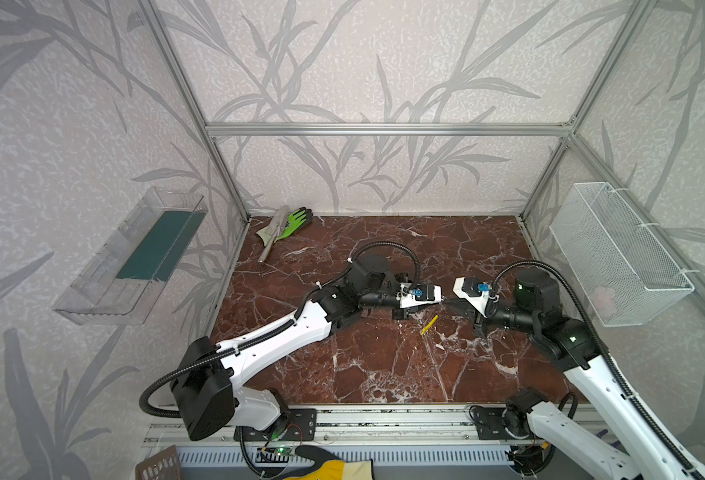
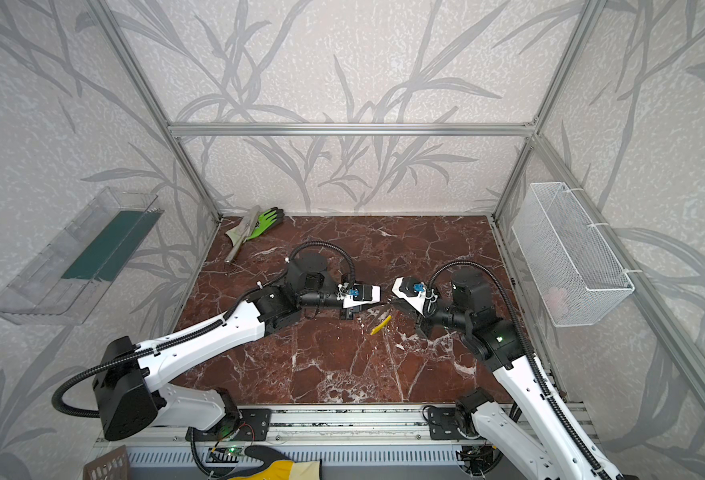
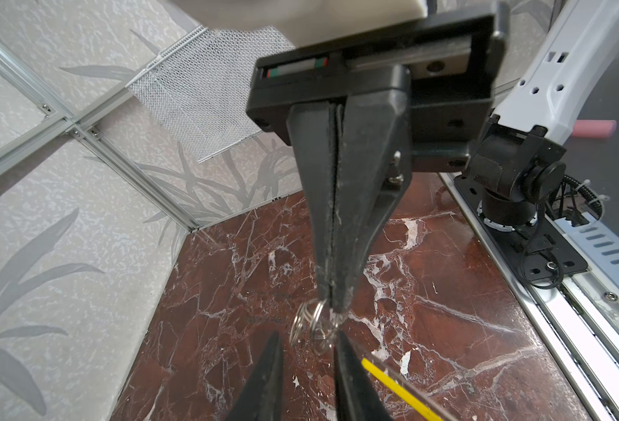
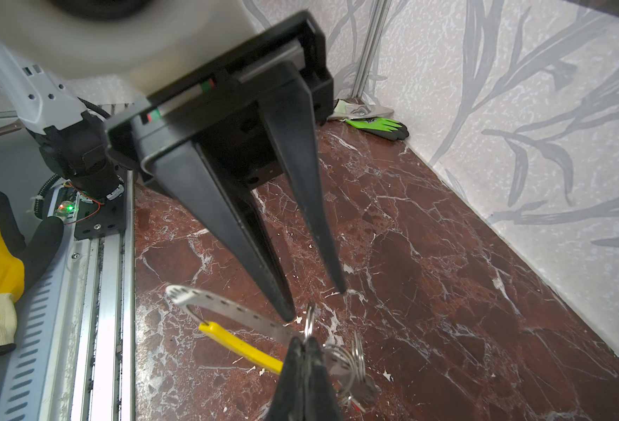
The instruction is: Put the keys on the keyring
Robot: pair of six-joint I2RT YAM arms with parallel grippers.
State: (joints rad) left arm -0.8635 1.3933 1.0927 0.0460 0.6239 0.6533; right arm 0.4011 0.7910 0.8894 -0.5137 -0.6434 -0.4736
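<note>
In the right wrist view my right gripper (image 4: 305, 344) is shut on the keyring (image 4: 227, 305), a grey notched band with a yellow arc (image 4: 242, 346), held above the marble. Next to the fingers a bunch of small silver split rings (image 4: 355, 359) hangs. The keys (image 4: 364, 392) dangle below them, half hidden, with a bit of red showing. My left gripper (image 3: 308, 339) faces it tip to tip, open, with the split rings (image 3: 309, 324) just ahead of its gap; its fingers (image 4: 287, 313) touch nothing. The yellow arc (image 1: 428, 325) (image 2: 380, 325) shows in both top views.
A green glove and a trowel (image 1: 288, 224) lie in the back left corner. A wire basket (image 1: 616, 253) hangs on the right wall and a clear bin (image 1: 134, 257) on the left wall. A yellow glove (image 1: 334, 467) lies beyond the front rail.
</note>
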